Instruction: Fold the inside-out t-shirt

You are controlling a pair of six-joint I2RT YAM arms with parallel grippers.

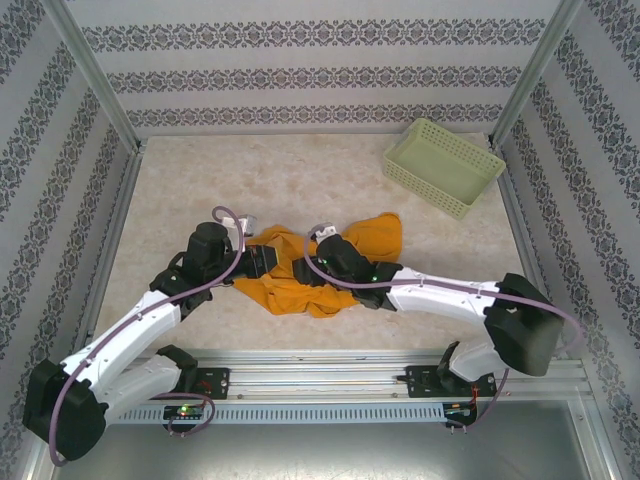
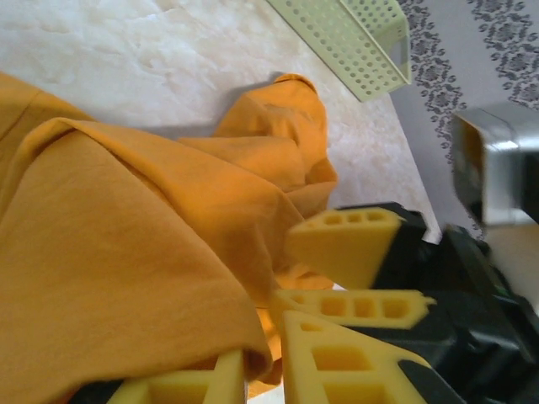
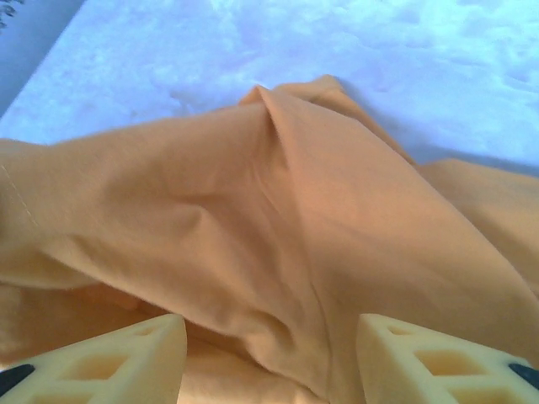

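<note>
Bunched t-shirt [image 1: 300,292] is stretching lower-centre to upper-right; right hand [image 3: 269,337] is gaping astride it, left hand [image 2: 263,370] hold unclear.

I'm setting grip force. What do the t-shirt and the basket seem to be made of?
The t-shirt: soft, matte orange cloth, likely cotton knit; it drapes and bunches in loose folds. The basket: probably rigid plastic, pale green and smooth; its walls are a regular moulded lattice of small holes.

One t-shirt [image 1: 295,292], one basket [image 1: 445,166], two grippers [image 2: 257,374] [image 3: 269,337]
</note>
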